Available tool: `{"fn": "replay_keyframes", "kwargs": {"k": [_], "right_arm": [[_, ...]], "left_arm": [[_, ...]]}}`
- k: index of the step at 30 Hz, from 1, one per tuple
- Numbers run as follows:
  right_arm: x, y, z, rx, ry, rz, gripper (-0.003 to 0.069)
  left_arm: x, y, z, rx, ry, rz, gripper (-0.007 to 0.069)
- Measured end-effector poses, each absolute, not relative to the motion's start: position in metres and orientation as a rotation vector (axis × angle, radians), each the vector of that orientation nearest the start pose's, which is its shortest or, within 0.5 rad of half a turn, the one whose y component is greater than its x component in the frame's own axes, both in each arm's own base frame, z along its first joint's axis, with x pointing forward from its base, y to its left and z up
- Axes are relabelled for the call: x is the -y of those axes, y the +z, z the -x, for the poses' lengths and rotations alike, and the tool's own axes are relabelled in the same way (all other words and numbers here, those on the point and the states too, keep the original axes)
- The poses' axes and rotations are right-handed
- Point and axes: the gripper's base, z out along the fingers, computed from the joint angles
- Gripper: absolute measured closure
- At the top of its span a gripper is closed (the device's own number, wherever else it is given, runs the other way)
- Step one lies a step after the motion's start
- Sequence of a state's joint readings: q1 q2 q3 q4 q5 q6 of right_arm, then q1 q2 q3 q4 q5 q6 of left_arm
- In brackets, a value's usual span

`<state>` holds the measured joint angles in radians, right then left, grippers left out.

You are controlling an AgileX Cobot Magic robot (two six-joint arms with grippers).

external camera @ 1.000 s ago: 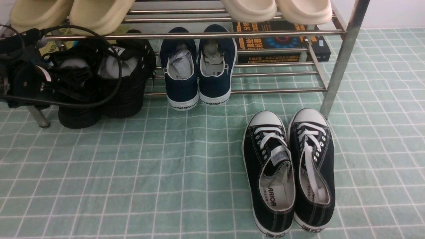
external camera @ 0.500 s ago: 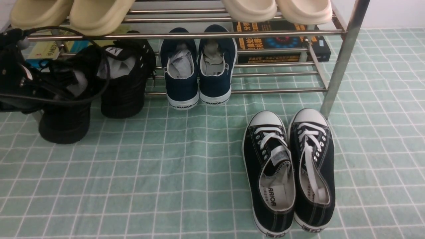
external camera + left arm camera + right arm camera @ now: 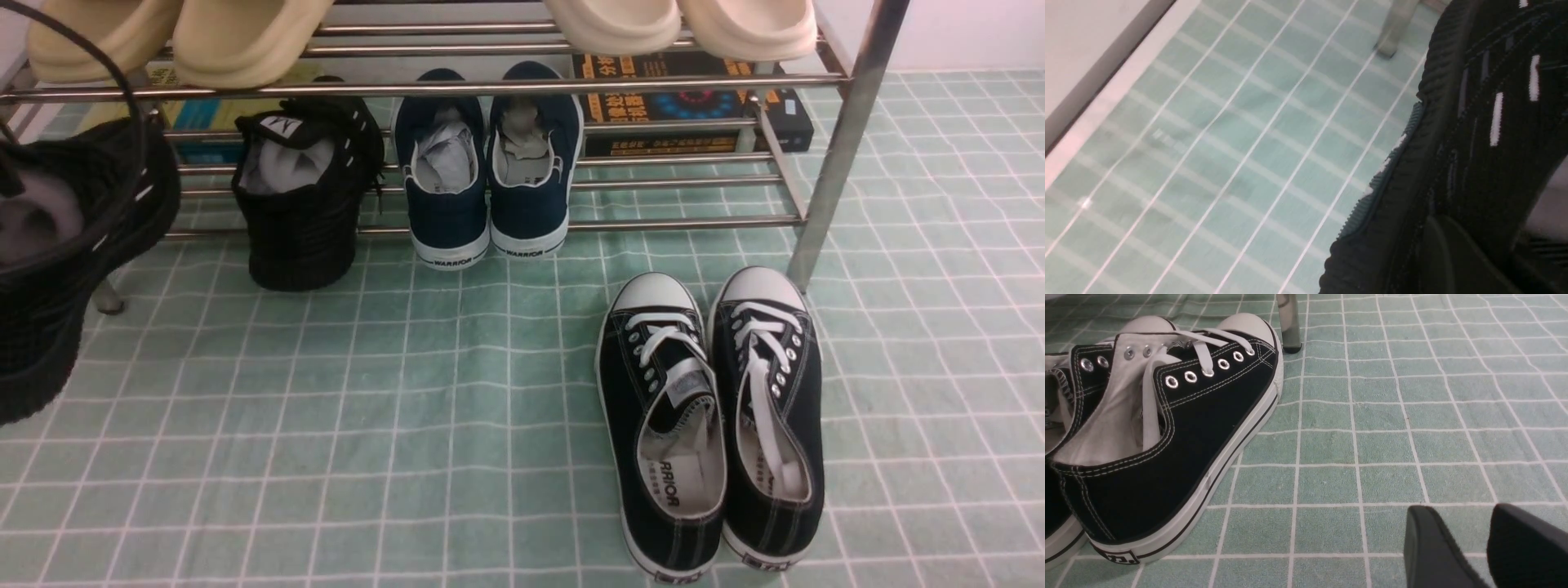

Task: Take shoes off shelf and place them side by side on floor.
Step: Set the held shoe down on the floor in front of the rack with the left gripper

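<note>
One black mesh sneaker (image 3: pixel 57 269) hangs tilted at the far left of the front view, above the green grid floor (image 3: pixel 457 392). In the left wrist view this shoe (image 3: pixel 1478 122) fills the side of the picture. My left gripper (image 3: pixel 1486 245) is shut on its collar, with one dark finger (image 3: pixel 1437 253) outside the knit. The other black mesh sneaker (image 3: pixel 302 196) stands heel-out on the lower tier of the chrome shelf (image 3: pixel 653 222). Low over the floor, my right gripper (image 3: pixel 1457 514) is open and holds nothing.
A navy WARRIOR pair (image 3: pixel 486 163) sits on the lower tier next to the remaining sneaker. A black canvas pair (image 3: pixel 710 416) lies on the floor at the right, close to a shelf leg (image 3: pixel 841 147). Cream slippers (image 3: pixel 245 33) rest on the upper tier. Books (image 3: pixel 686 102) lie behind.
The left arm has drawn one black mesh sneaker off the shelf, leftward and toward the camera, and has itself left the front view. The other sneaker now shows fully.
</note>
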<state>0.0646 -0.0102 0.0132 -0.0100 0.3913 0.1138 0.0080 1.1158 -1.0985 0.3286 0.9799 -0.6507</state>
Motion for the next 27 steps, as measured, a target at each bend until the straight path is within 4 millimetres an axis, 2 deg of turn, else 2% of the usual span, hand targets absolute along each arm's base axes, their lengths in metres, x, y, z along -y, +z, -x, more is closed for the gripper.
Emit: {"fn": "replay_keyframes", "kwargs": {"k": [1, 2, 6, 7, 13, 19, 27], "right_arm": [[-0.003, 0.174, -0.052, -1.879, 0.113, -0.040, 0.0420], [-0.003, 0.174, -0.052, -1.879, 0.113, -0.040, 0.0420], [-0.003, 0.174, -0.052, -1.879, 0.113, -0.040, 0.0420], [-0.003, 0.174, -0.052, -1.879, 0.113, -0.040, 0.0420], [-0.003, 0.174, -0.052, -1.879, 0.113, -0.040, 0.0420], [-0.003, 0.174, -0.052, -1.879, 0.113, -0.040, 0.0420], [-0.003, 0.174, -0.052, -1.879, 0.113, -0.040, 0.0420]], "left_arm": [[-0.026, 0.365, -0.214, -2.323, 0.129, 0.680, 0.0610], [-0.026, 0.360, -0.205, -2.343, 0.139, 0.690, 0.0610], [-0.026, 0.334, -0.189, -2.385, 0.143, 0.722, 0.0610], [-0.025, 0.321, -0.186, -2.385, 0.125, 0.744, 0.0610], [-0.019, 0.271, -0.188, -2.301, -0.017, 0.767, 0.0609], [-0.014, 0.250, -0.194, -2.240, -0.114, 0.765, 0.0608], [-0.014, 0.228, -0.206, -2.324, -0.090, 0.785, 0.0595]]}}
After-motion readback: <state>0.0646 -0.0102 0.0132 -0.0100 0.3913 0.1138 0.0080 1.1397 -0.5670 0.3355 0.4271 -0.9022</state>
